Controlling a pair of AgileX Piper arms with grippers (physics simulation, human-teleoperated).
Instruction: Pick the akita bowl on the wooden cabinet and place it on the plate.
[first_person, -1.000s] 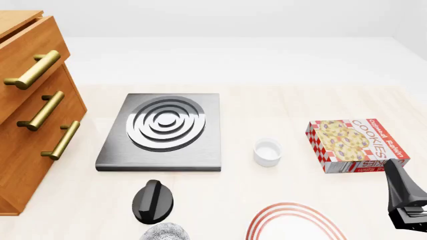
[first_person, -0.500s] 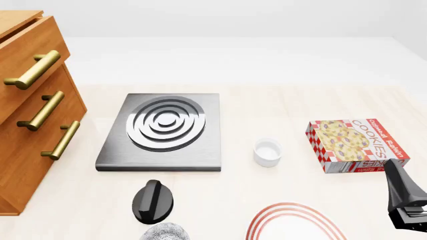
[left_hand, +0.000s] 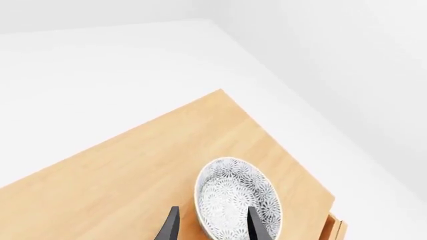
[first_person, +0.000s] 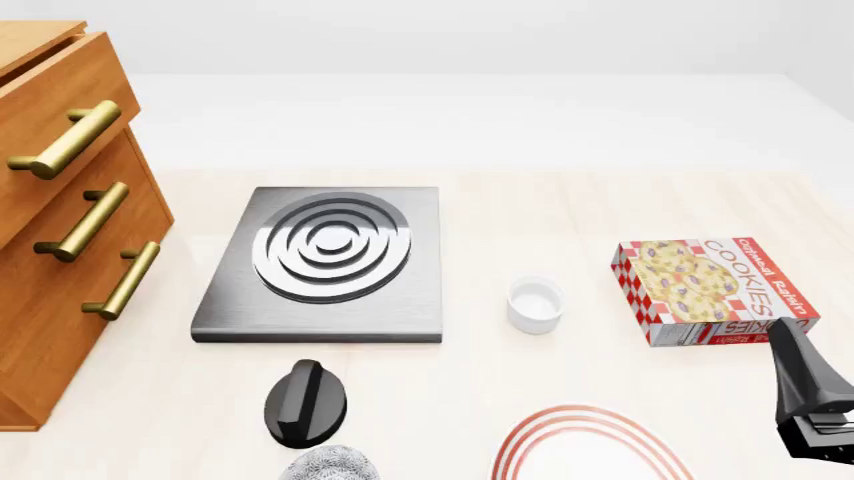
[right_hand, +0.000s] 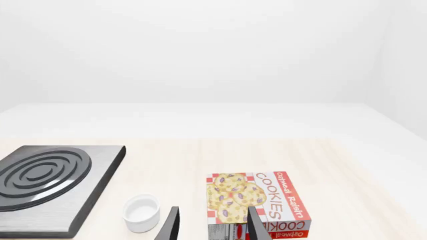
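Only the left wrist view showed the akita bowl (left_hand: 237, 196): it sat on the flat top of the wooden cabinet (left_hand: 133, 170), near one corner, and the left gripper (left_hand: 212, 225) hung over it with its two dark fingertips spread apart, one on either side of the bowl's near rim, touching nothing that I could see. From the front, the cabinet (first_person: 60, 210) was cut off at the left edge, its top out of sight, so that bowl could not be seen there. The front view gave instead the grey stove slab (first_person: 327, 262), a black knob (first_person: 306, 402), the small white cup (first_person: 535, 304), the cookie box (first_person: 711, 290), and the plate (first_person: 587, 445), half lost below the frame. A speckled bowl (first_person: 330, 466) peeked in at the bottom edge, mostly cut away. The right gripper (right_hand: 212, 225) showed parted fingers holding nothing, above the table by the cup (right_hand: 142, 213) and cookie box (right_hand: 257, 202); from the front only part of that arm was visible.
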